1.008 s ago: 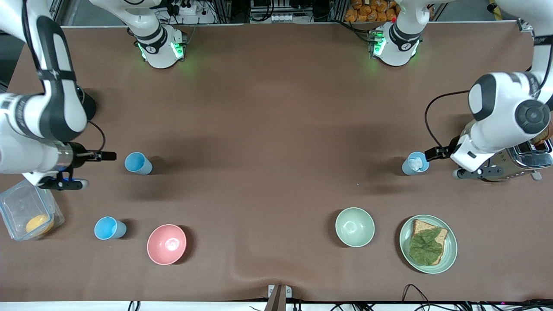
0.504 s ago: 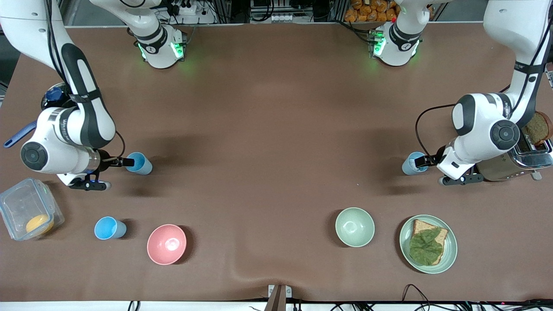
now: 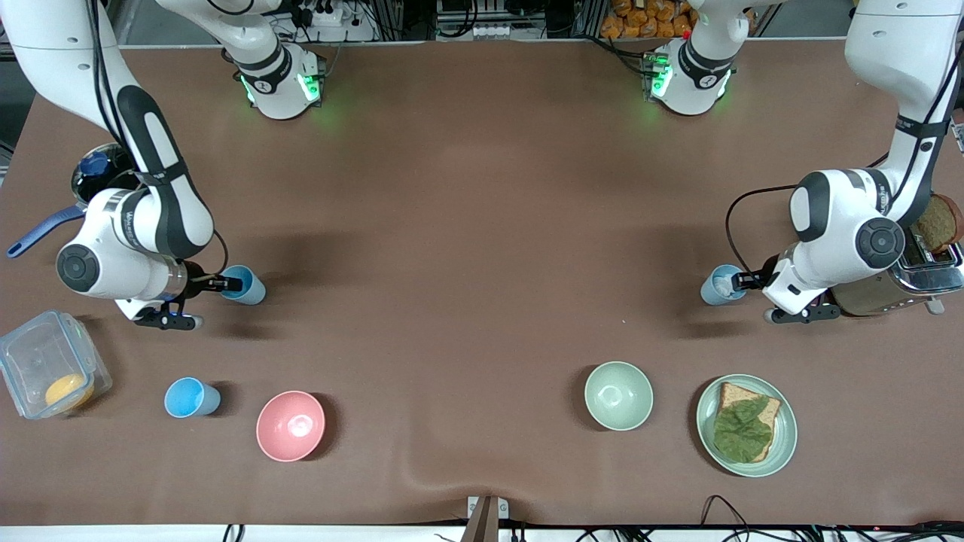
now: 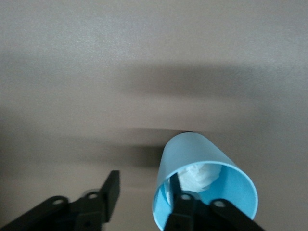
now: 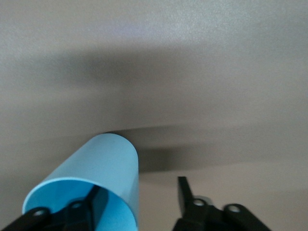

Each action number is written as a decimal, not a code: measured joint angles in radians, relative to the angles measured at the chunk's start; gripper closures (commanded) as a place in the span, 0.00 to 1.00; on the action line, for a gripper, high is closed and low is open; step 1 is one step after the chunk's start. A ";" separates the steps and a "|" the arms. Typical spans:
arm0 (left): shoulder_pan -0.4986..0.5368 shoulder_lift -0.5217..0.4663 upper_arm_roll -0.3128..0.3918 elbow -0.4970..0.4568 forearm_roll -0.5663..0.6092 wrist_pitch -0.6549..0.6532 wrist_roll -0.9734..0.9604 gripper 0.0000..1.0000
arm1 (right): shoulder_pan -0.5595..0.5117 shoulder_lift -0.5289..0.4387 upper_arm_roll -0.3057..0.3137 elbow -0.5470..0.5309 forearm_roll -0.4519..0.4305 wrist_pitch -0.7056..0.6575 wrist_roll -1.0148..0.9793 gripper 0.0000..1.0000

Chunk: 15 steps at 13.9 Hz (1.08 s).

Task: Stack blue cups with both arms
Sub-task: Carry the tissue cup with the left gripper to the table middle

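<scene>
Containers: the blue cup [image 3: 723,284] at the left arm's end holds a crumpled white wad [image 4: 197,175]. The other blue cup [image 3: 245,285], at the right arm's end, shows no visible contents. Clear lidded box [image 3: 47,374] holds something orange. Green plate [image 3: 745,424] carries bread with a leaf. Pink bowl [image 3: 291,425] and green bowl [image 3: 618,395] look bare inside. A brighter blue cup [image 3: 191,397] stands beside the pink bowl.

Hard to see: both wrist views crop the fingers at the frame edge.

Left gripper [image 3: 739,281]: fingers spread, one inside the rim, one outside the wall, not yet pinching. Right gripper [image 3: 226,284]: same straddle, spread over its cup's wall.
</scene>
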State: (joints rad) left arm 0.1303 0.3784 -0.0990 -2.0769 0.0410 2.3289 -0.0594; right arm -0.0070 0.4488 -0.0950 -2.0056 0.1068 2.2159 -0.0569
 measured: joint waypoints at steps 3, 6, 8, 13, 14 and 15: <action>-0.003 -0.003 -0.021 0.021 -0.002 0.000 0.000 1.00 | 0.001 0.003 0.002 0.000 0.006 0.005 0.000 1.00; -0.005 -0.021 -0.095 0.117 -0.067 -0.109 -0.005 1.00 | 0.001 0.001 0.003 0.006 0.008 0.004 -0.002 1.00; -0.012 -0.035 -0.145 0.212 -0.112 -0.214 -0.043 1.00 | 0.001 -0.004 0.004 0.023 0.008 -0.021 -0.007 1.00; -0.135 -0.038 -0.258 0.321 -0.122 -0.284 -0.371 1.00 | 0.002 -0.052 0.005 0.201 0.010 -0.331 -0.009 1.00; -0.191 -0.035 -0.265 0.329 -0.122 -0.284 -0.454 1.00 | 0.002 -0.058 0.005 0.243 0.016 -0.390 -0.008 1.00; -0.257 -0.030 -0.267 0.337 -0.122 -0.283 -0.547 1.00 | 0.002 -0.062 0.005 0.282 0.034 -0.441 -0.008 1.00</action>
State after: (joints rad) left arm -0.1266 0.3480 -0.3663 -1.7395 -0.0808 2.0460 -0.6063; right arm -0.0050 0.3873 -0.0901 -1.7231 0.1404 1.7753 -0.0650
